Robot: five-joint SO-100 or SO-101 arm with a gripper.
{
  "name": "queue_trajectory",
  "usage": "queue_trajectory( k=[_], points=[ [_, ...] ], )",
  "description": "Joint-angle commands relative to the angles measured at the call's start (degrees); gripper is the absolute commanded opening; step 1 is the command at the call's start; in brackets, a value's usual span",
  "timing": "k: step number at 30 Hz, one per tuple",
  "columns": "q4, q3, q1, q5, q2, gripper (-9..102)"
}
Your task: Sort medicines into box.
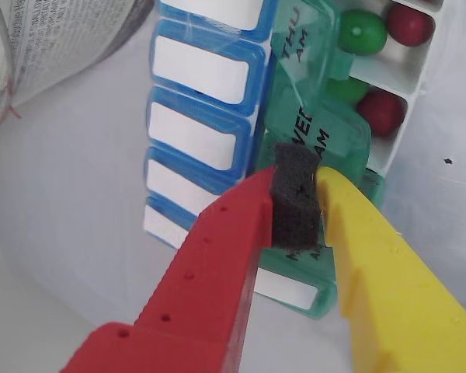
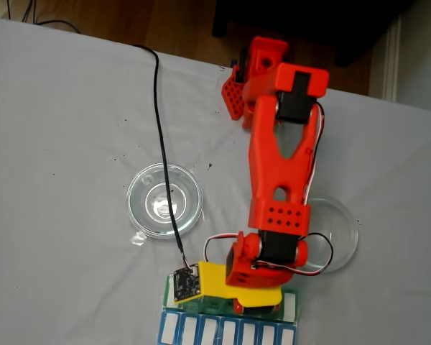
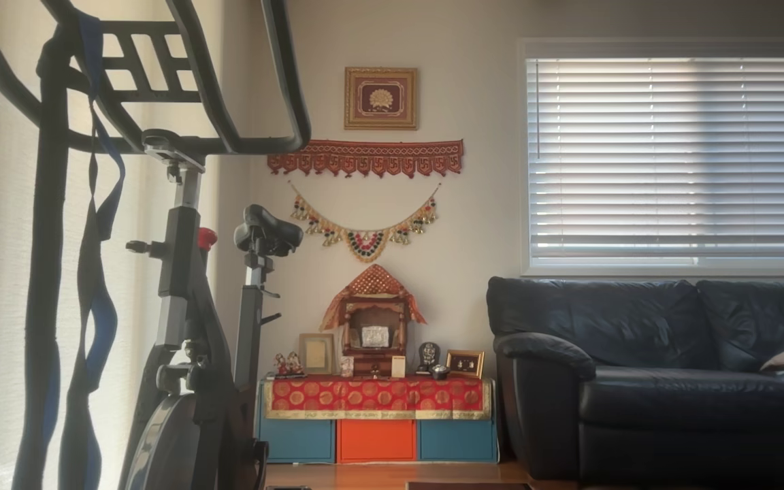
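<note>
Two red, two green pills (image 1: 363,31) in box (image 1: 408,93) | end effector (image 1: 295,183) clenched, nothing held, touching green lid (image 1: 326,136) | risk: pressing tips box, spills pills

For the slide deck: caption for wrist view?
Gripper at pill organizer's green lids; red and green pills in open compartments.

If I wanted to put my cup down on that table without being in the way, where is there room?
The widest bare cloth is left of the round glass dish in the fixed view, up to the black cable. It is crowded at the bottom edge, where the gripper hangs over the pill organizer, and by the second dish beside the arm.
</note>
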Motion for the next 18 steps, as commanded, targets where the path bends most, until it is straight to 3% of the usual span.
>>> queue_trajectory(
  k=[1,18],
  points=[
    [-0.4,-0.4,-0.3,-0.8,1.9,1],
    [0.3,2.5,-0.1,-2.3,-1.1,1]
  ],
)
